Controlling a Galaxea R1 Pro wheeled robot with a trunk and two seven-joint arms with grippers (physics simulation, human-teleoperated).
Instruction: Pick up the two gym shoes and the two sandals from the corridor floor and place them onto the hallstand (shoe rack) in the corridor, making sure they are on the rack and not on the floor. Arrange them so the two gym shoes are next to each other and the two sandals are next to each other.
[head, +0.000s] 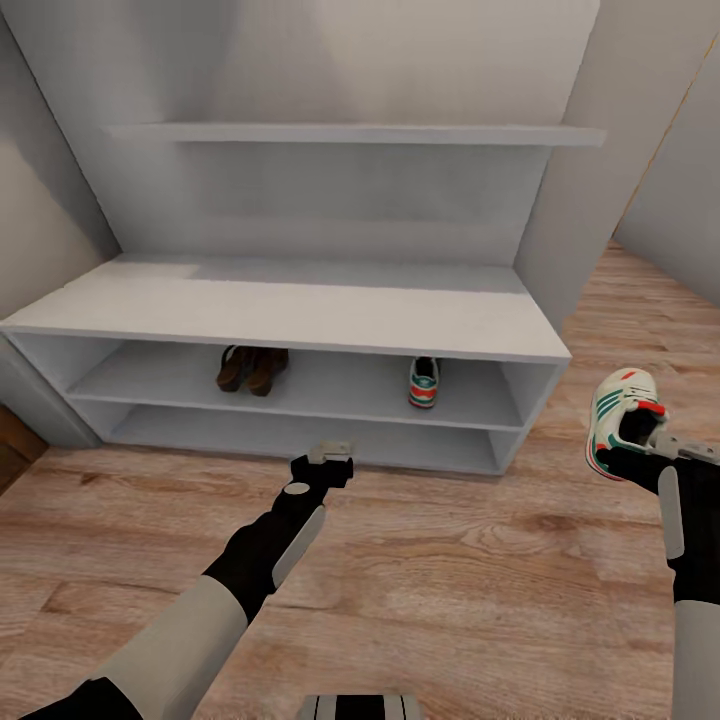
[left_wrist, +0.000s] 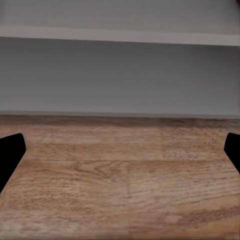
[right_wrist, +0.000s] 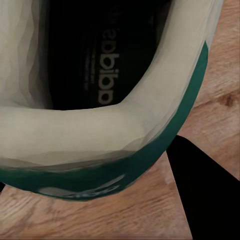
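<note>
- Right pincer, head view: pinching one gym shoe at its collar and carrying it clear of the corridor floor, out past the right end of the hallstand. The held shoe's long axis runs roughly away from the robot, toe toward the wall.
- Head view, rack contents: the second gym shoe stands on the middle shelf toward its right end, heel facing outward. The sandals sit together on the same shelf, left of centre, well apart from that shoe.
- Head view, left pincer: low over the floor, just in front of the rack's lower front edge, near its middle, carrying nothing.
- Left wrist view: fingers spread wide, nothing between them; floor planks and the rack's white base lie ahead.
- Right wrist view: the held shoe's heel collar sits close against the camera, its green trim below, with one dark finger beside it.
- Judgement: the shelved shoe lies forward and to the left of the right pincer. That arm is the farther one and already loaded. The shelf space beside the shelved shoe looks free, and setting the held shoe there, parallel to it, would pair them.
</note>
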